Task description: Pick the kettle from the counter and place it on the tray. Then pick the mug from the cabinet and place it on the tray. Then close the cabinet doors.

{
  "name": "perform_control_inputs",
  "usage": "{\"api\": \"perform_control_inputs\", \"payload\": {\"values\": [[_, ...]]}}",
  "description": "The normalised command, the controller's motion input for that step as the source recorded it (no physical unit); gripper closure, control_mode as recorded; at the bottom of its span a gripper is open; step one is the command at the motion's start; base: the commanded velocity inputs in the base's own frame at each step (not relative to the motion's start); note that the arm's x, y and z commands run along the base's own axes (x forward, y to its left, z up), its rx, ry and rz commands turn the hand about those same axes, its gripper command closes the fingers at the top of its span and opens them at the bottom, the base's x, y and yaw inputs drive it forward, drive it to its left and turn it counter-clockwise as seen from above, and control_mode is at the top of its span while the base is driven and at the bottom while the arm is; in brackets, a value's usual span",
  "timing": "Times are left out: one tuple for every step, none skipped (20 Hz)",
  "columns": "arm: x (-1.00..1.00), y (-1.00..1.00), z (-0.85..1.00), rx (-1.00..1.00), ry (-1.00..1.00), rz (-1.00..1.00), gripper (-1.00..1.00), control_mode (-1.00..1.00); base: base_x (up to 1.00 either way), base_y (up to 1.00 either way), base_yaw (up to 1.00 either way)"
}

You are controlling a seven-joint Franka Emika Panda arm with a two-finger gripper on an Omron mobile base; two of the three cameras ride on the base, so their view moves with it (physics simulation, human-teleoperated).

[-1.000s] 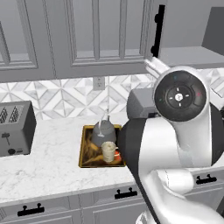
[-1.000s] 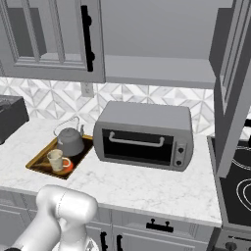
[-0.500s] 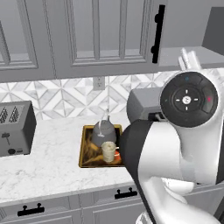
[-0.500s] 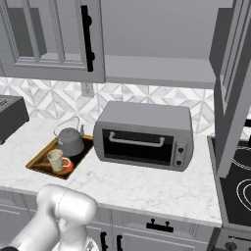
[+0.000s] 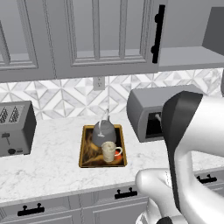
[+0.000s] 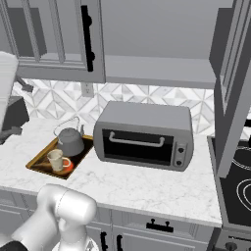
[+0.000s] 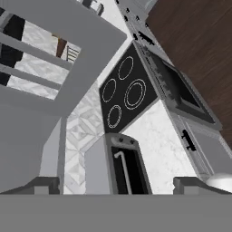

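**Both items loaded; arm swings toward the open cabinet door**

The gripper (image 7: 115, 189) stands fully open and empty; in the hand view its two tips frame the toaster oven (image 7: 117, 170) below, with the stovetop (image 7: 127, 95) beyond. Compared with the left base view one second ago, the arm's upper body has rolled and now covers less of the right side of that view, so the hand is swinging away from the tray.

On the counter (image 5: 52, 170), the tray (image 5: 86, 162) carries the kettle (image 5: 103, 132) at its rear and the mug (image 5: 108, 151) just in front. Judged from this, only door closing remains.

Above, the cabinet (image 6: 157, 71) shelf is bare. The left cabinet door (image 6: 63, 34) appears nearly shut; the right door (image 6: 234, 83) stands swung out.
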Motion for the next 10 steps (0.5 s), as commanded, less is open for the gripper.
{"api": "perform_control_inputs", "payload": {"values": [[-0.04,-1.0,-0.07,0.16,-0.03,0.0,-1.0,-1.0,0.0,0.0,0.0],[-0.01,-0.99,-0.06,0.12,0.0,0.0,-1.0,-1.0,0.0,0.0,0.0],[0.0,-0.91,-0.06,0.05,0.0,0.0,-1.0,-1.0,0.0,0.0,0.0],[0.0,-1.0,-0.07,0.06,-0.02,0.0,-1.0,-1.0,0.0,0.0,0.0],[0.0,-1.0,-0.1,0.1,-0.01,0.0,-1.0,-1.0,0.0,0.0,0.0],[-0.04,-1.0,-0.13,0.08,-0.03,0.0,-1.0,-1.0,0.0,0.0,0.0],[-0.04,-0.94,-0.12,0.03,-0.04,0.0,-1.0,-1.0,0.0,0.0,0.0],[0.0,-1.0,-0.15,0.03,-0.01,0.0,-1.0,-1.0,0.0,0.0,0.0],[0.0,-1.0,-0.16,0.05,-0.02,0.0,-1.0,-1.0,0.0,0.0,0.0],[0.0,-0.88,-0.23,0.0,0.0,0.0,-1.0,-1.0,0.0,0.0,0.0]]}}
